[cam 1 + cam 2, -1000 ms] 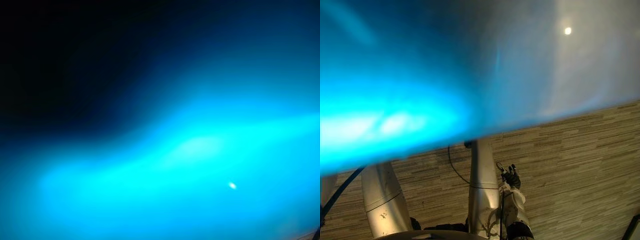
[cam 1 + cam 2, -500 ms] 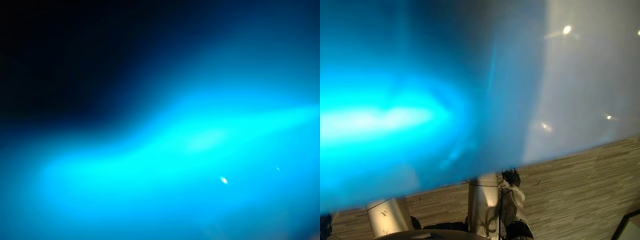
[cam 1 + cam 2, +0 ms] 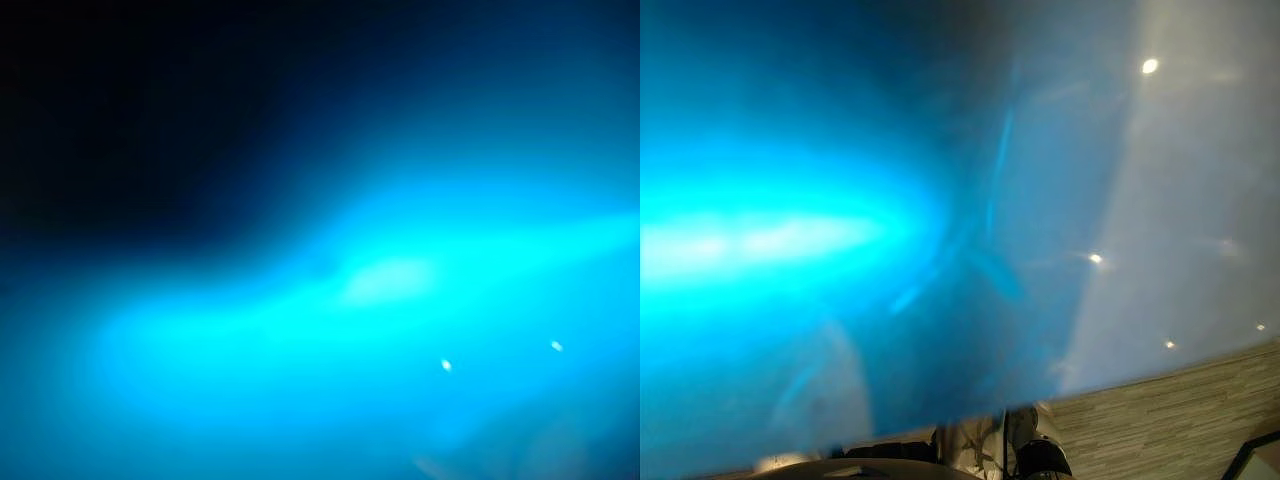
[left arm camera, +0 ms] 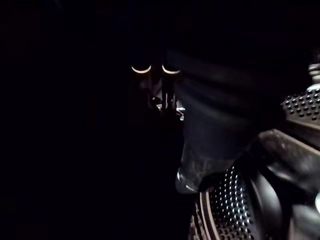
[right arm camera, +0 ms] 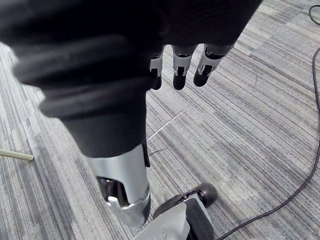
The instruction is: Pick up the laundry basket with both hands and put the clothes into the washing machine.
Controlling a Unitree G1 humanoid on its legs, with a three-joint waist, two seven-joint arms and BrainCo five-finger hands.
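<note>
blue mass: sits right up against the head cam; covers all of the left eye view and most of the right eye view; bright cyan in the middle, near black toward the top left; no edge, weave or handle to be made out, so we can't tell if it's the basket or cloth

pale surface: grey-white, to the right of the blue mass in the right eye view; a few small bright spots on it; too blurred for us to say what it is

floor: striped planks; just a wedge at the bottom right of the right eye view, the rest hidden behind the blue mass; more of it in the right wrist view

dark frame: a corner of sth at the very bottom right, cut off by the edge

left hand: lost in the dark of its wrist view, only a few glints; we can't tell whether it's wide, closed or holding anything

drum: perforated metal, seen close in the left wrist view; only parts catch light, the rest is black

dark shape: rounded, bluish, in front of the drum; can't tell whether it's cloth

right hand: hangs over the floor, fingers straight and pointing down; empty, touching nothing

stick: thin, pale, lying on the floor; cut off by the edge
</note>
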